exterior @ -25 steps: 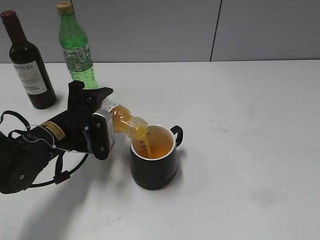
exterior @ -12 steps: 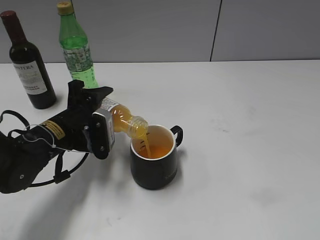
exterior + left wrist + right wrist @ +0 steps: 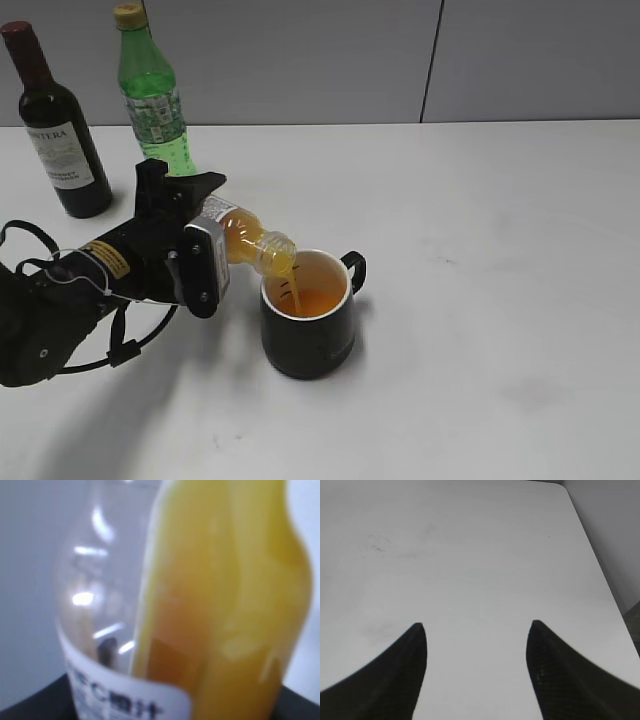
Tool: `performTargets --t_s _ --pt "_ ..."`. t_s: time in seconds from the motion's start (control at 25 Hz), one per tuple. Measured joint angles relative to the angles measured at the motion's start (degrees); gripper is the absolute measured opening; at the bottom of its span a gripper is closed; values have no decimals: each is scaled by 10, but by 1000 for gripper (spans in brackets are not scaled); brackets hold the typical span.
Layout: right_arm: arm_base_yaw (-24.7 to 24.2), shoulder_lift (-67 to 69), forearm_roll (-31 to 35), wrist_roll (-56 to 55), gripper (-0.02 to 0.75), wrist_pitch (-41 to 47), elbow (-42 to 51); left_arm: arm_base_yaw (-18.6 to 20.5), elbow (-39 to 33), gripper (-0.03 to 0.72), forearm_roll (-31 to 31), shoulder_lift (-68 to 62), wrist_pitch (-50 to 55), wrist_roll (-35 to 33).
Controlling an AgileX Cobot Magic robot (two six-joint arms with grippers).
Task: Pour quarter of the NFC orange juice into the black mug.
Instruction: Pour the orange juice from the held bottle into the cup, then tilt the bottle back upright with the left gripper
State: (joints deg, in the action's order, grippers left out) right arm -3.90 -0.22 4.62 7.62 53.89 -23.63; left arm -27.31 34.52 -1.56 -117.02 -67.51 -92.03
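My left gripper (image 3: 205, 235) is shut on the NFC orange juice bottle (image 3: 245, 242) and holds it tipped, neck down to the right, over the black mug (image 3: 310, 330). A thin stream of juice runs from the neck into the mug, which holds orange liquid. The mug stands upright, handle to the back right. In the left wrist view the bottle (image 3: 215, 605) fills the frame, blurred, with juice on the right side and a white label below. My right gripper (image 3: 476, 627) is open and empty over bare white table; it does not show in the exterior view.
A dark wine bottle (image 3: 58, 135) and a taller green bottle (image 3: 152, 95) stand at the back left of the white table (image 3: 500, 250), behind my left arm. A grey wall runs along the table's far edge.
Almost nothing has moved. The bottle stays tipped over the mug and juice keeps streaming into it.
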Motion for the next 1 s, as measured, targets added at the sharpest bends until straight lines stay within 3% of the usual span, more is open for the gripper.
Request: performTargets --t_s 1.0 --pt "0 0 0 0 480 0 0 0 0 469 0 0 0 0"
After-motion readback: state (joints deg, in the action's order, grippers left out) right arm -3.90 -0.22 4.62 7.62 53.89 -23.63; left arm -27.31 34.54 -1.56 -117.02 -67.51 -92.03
